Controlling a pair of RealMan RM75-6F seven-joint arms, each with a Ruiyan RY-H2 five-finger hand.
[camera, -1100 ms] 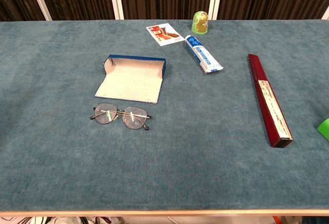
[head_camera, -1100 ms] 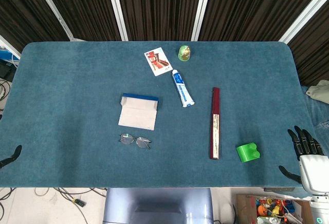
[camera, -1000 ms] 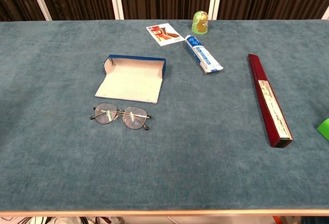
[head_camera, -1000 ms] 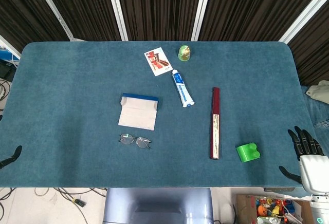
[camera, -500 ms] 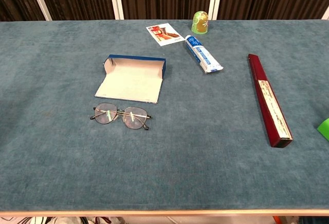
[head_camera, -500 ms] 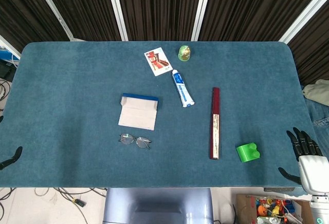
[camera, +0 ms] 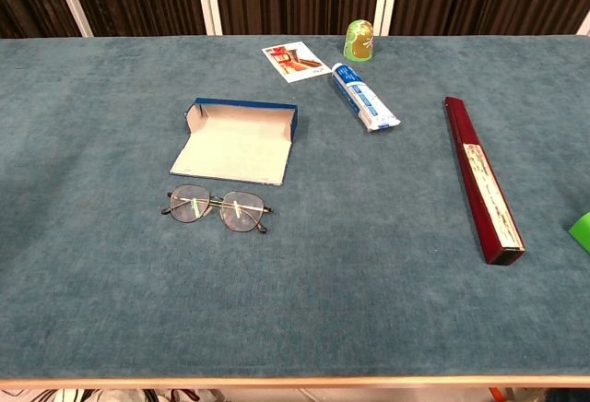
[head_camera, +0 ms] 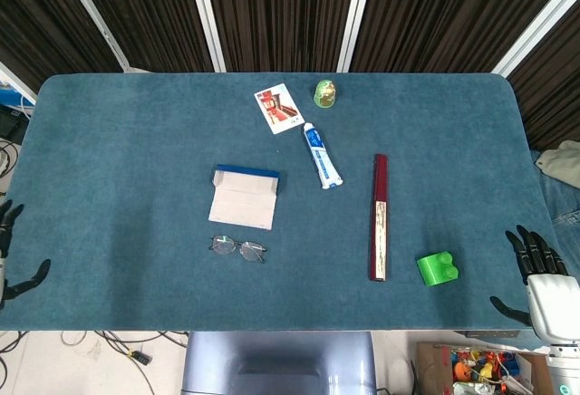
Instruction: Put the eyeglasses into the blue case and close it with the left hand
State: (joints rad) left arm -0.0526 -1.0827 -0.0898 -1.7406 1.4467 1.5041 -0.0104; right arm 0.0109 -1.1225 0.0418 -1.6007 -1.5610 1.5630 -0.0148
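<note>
Blue felt tabletop (camera: 83, 264) carries thin wire-framed eyeglasses (camera: 218, 208) at lower centre-left, just below the open blue case (camera: 238, 140); likely light and fragile, best pinched at the bridge by the empty, spread-fingered left hand (head_camera: 11, 255).

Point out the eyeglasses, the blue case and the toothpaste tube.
eyeglasses (camera: 217, 208): chest view, on the bridge.
blue case (camera: 235, 148): chest view, on the open pale lining.
toothpaste tube (head_camera: 321, 154): head view, mid-body.
</note>
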